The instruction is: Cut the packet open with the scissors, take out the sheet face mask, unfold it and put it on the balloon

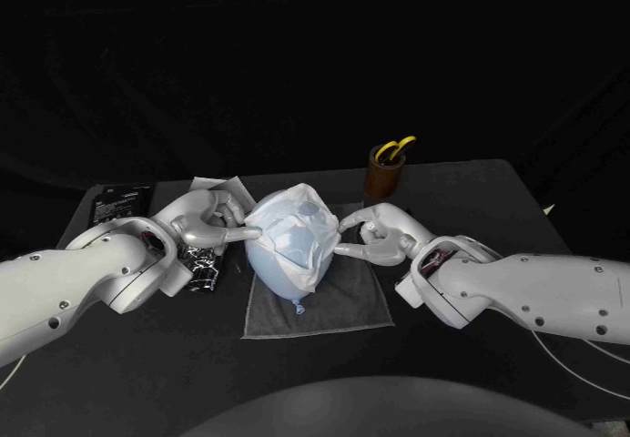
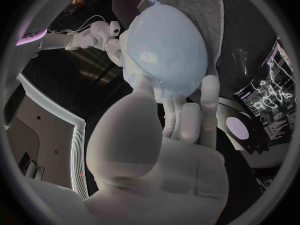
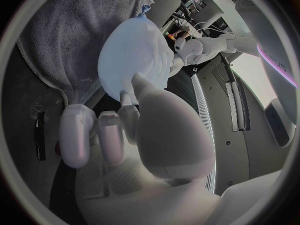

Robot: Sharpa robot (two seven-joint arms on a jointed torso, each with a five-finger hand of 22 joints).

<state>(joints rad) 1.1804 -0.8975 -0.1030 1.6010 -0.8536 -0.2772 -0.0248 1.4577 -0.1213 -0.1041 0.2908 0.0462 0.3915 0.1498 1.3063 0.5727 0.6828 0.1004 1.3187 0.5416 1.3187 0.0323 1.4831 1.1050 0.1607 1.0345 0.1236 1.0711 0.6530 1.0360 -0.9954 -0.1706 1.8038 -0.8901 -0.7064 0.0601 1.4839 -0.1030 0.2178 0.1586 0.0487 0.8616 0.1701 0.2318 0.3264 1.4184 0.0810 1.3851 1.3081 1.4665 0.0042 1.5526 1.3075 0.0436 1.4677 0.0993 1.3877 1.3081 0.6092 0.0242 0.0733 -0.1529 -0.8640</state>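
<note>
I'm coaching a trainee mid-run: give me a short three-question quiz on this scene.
1. True or false: the scissors lie on the grey towel.
2. The balloon is held above: A) the grey towel B) bare table C) a plate.
3. Fill in: the left robot hand and right robot hand touch opposite sides of the ____.
Key: 1 false, they stand in the brown cup; 2 A; 3 balloon.
</note>
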